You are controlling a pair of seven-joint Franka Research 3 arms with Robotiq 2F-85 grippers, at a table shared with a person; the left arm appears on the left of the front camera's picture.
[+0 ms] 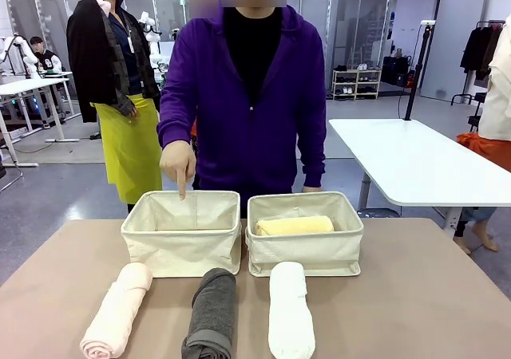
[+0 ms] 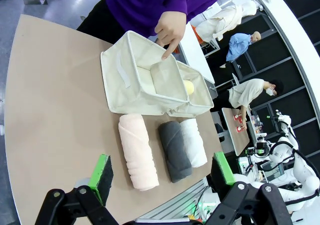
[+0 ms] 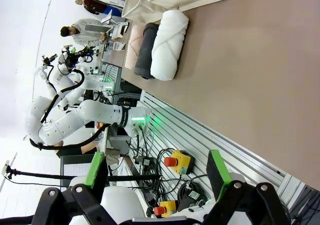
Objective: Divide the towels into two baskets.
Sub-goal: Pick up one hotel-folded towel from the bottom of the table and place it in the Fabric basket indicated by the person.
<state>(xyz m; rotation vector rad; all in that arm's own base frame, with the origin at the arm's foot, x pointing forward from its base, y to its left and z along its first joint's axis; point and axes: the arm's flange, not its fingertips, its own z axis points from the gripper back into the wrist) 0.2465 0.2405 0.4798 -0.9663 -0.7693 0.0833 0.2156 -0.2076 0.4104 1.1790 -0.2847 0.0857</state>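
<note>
Your left gripper (image 2: 161, 171) and right gripper (image 3: 156, 169) both hang empty, fingers spread wide. Nearest you on the table (image 1: 415, 295), the pink towel (image 1: 118, 309) lies at 7 o'clock, the grey towel (image 1: 211, 313) at 6 and the white towel (image 1: 289, 319) at 5. Beyond them, the left basket (image 1: 182, 251) stands just beside the right basket (image 1: 303, 251), which holds the yellow towel (image 1: 294, 226). At 11 o'clock, the person's hand (image 1: 177, 161) points into the left basket.

Black jaws, green pads (image 2: 102, 172), purple sleeves (image 1: 180, 96)

Open lab hall: white worktable (image 1: 415, 163), shelf rack (image 1: 356, 84), grey floor (image 1: 64, 183), red emergency-stop button (image 3: 171, 161), cable tangle (image 3: 150, 171).
</note>
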